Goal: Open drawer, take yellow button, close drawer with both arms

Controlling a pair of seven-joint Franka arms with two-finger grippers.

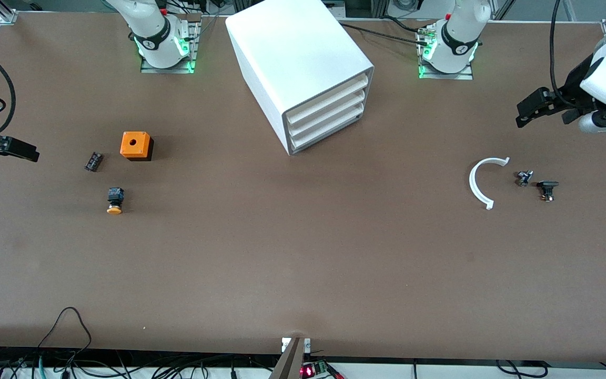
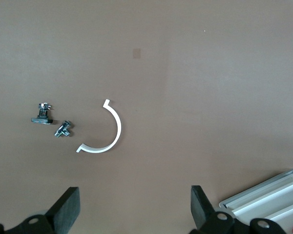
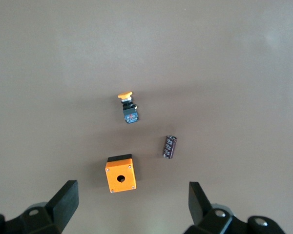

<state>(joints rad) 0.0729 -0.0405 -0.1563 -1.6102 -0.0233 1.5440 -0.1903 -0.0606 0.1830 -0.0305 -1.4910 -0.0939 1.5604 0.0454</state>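
Note:
The white cabinet [image 1: 292, 58] stands mid-table between the arm bases. Its top drawer [image 1: 329, 98] is shut, like the two below it. The button [image 1: 114, 200], orange cap on a black body, lies on its side on the table toward the right arm's end, nearer the front camera than the orange cube [image 1: 135, 146]. It also shows in the right wrist view [image 3: 128, 109]. My right gripper [image 1: 21, 150] [image 3: 132, 200] is open and empty over the table's edge at that end. My left gripper [image 1: 529, 110] [image 2: 134, 204] is open and empty over the left arm's end.
A small black cylinder [image 1: 93, 161] lies beside the orange cube. A white half-ring [image 1: 477, 181] and two small metal-and-black parts [image 1: 524, 177] [image 1: 547, 189] lie under the left gripper's end. Cables run along the table's near edge.

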